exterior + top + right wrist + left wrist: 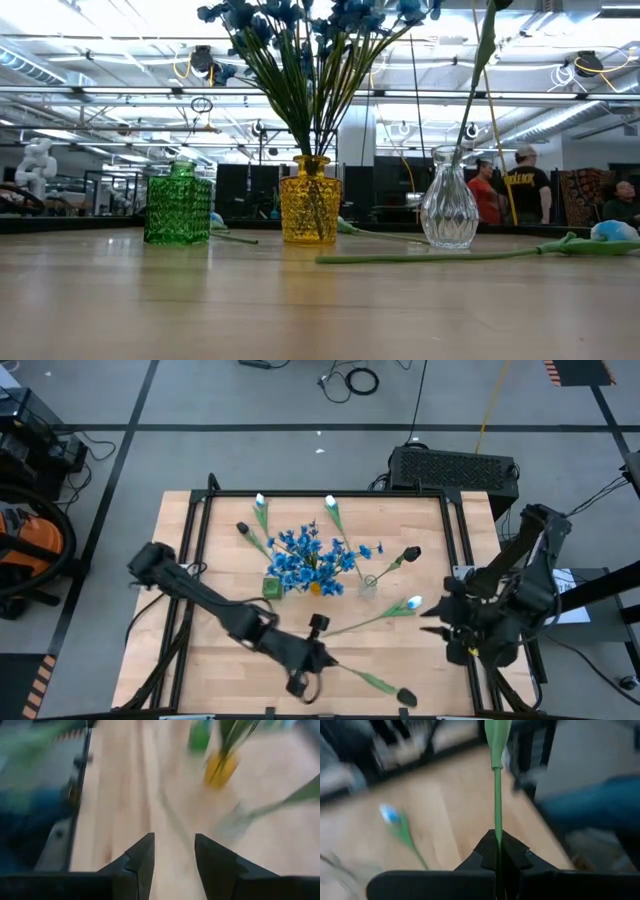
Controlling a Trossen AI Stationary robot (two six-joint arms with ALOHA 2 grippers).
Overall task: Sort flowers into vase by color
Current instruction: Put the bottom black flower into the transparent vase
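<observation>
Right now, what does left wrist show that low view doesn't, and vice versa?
Left wrist only: the left tool shut on a green stem, and a pale-tipped flower lying on the table. Low view only: green vase, yellow vase with blue flowers, clear vase, people behind. Both: the wooden table.

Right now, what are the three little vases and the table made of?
The green vase, yellow vase and clear vase look like glass: light passes through them, stems show inside the yellow one, and the green and yellow ones have a shiny bumpy pattern. They could be clear plastic instead. The table looks like pale wood, with plank lines and a soft matte sheen.
</observation>
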